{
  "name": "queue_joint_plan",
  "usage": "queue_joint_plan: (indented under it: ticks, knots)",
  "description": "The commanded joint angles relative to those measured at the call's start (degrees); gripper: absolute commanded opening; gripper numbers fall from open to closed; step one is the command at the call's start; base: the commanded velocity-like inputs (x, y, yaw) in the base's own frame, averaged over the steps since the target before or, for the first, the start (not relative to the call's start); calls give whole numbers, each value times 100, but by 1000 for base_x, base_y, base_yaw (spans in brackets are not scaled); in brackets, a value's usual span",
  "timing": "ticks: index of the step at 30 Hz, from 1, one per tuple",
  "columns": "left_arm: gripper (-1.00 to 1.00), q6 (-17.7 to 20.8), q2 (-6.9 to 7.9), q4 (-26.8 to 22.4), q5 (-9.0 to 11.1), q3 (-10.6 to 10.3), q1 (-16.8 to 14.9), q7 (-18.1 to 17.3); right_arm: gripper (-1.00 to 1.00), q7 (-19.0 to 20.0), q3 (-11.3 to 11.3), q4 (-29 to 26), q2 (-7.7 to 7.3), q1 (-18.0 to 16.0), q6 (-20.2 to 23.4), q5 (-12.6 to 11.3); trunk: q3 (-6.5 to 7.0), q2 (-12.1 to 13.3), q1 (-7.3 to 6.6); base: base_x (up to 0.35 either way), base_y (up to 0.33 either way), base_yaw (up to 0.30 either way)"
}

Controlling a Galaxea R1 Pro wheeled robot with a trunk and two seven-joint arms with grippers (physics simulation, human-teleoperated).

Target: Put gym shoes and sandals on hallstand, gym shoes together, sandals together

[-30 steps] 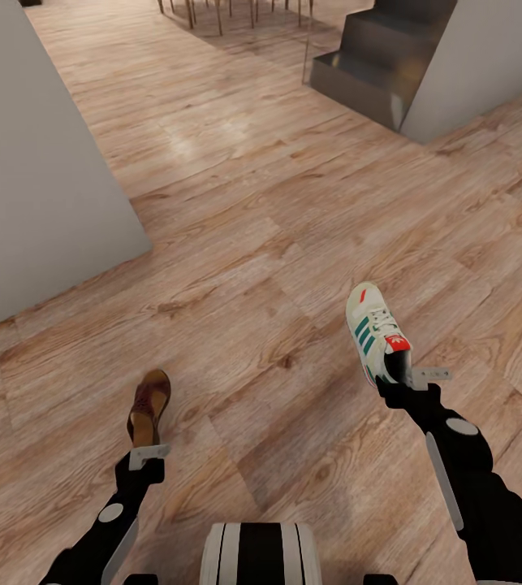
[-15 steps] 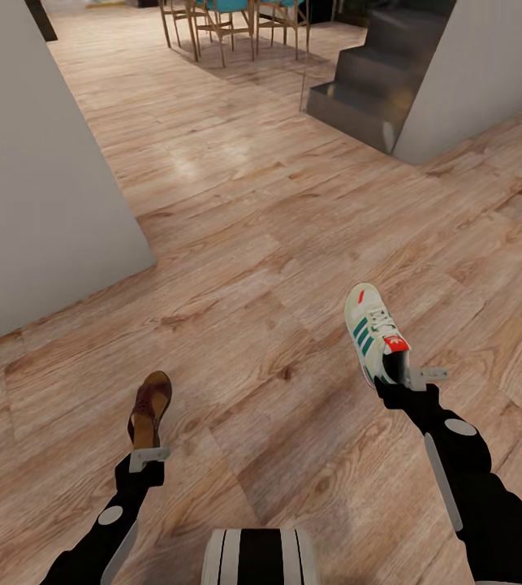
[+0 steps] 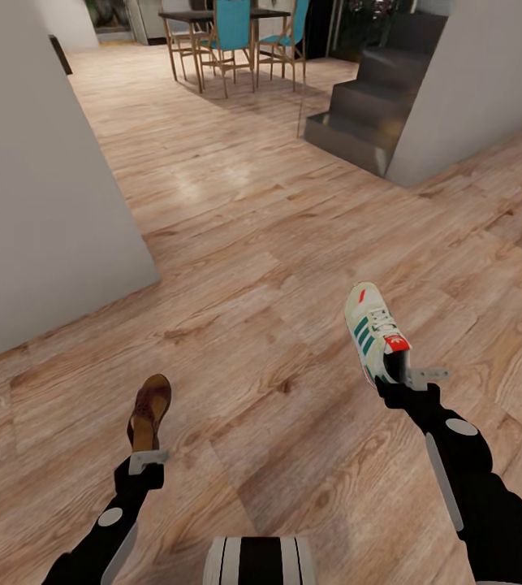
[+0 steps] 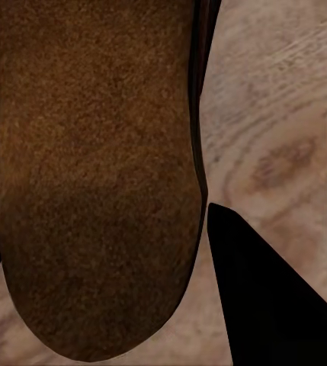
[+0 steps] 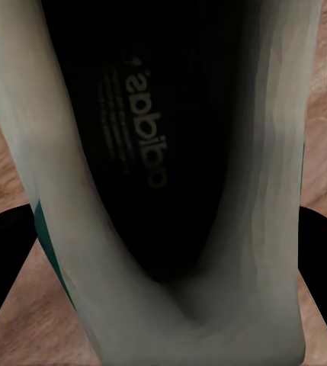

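Shown from the head camera, both black arms reach forward over the light brown wood-grain plank floor (image 3: 277,244), each carrying one item of footwear clear of the planks. Left gripper (image 3: 148,460): its jaws are closed on the heel end of a dark brown leather sandal (image 3: 148,411), which points away from the robot with its toe forward. In the left wrist view the sandal's grainy brown footbed (image 4: 94,175) runs lengthwise between the two black fingers (image 4: 277,305), with floor planks beside it. Right gripper (image 3: 411,379): its jaws are clamped on the heel of a low white gym shoe with three green side stripes, a red tongue tab and a red toe patch (image 3: 373,329), also pointing forward, toe away from the robot. In the right wrist view the trainer's dark insole (image 5: 159,145), bearing printed lettering, lies between pale side walls, with a green stripe at one edge. The two items are well apart, sandal left and trainer right. Background: a plain grey wall block (image 3: 41,187) at left, grey steps (image 3: 366,106) at upper right, and wooden chairs with teal backs (image 3: 232,36) at a dark table far ahead.
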Motion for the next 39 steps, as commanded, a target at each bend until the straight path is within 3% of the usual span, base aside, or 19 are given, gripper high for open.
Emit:
queue_joint_plan:
  ticks: [1, 6, 15, 21, 23, 27, 31, 33, 39]
  knots:
    - [-100, -25, 7, 25, 43, -35, 1, 32, -100, 48, -9, -7, 1, -1, 32, 42, 28, 0, -3, 0, 0, 0]
    - [-100, -52, 7, 58, 43, -36, 42, 34, -100, 47, 2, -7, 10, 3, 35, 36, 182, 7, -16, 0, 0, 0]
    - [-100, -86, 24, 51, 72, -28, 398, 40, -100, 44, 16, 30, 43, 12, 10, 27, 462, 19, -39, 0, 0, 0]
    - [-100, -167, 10, 62, 100, -25, 564, 43, -100, 33, 17, 168, 158, 19, -313, 32, 648, 27, -55, 0, 0, 0]
    - [-100, -246, 10, 62, 103, -24, 611, 46, -100, 22, 16, 331, 206, 20, -562, 41, 710, 30, -60, 0, 0, 0]
    - [-100, -364, 8, 69, 119, -23, 719, 56, -100, 17, 2, 971, 242, 21, -1497, 86, 835, 35, -70, 0, 0, 0]
    - [-100, -398, 0, 59, 120, -23, 950, 58, -100, 11, -43, 1862, 205, 62, -1921, 111, 959, 40, -80, 0, 0, 0]
    - [-100, -768, 4, 58, 107, -15, 1198, 57, -100, 20, -310, 2767, 190, 307, -2654, 113, 1022, 43, -86, 0, 0, 0]
    - [-100, -1009, 18, 50, 104, -14, 1364, 52, -100, 25, -404, 3882, 180, 590, -3998, 113, 1208, 51, -101, 0, 0, 0]
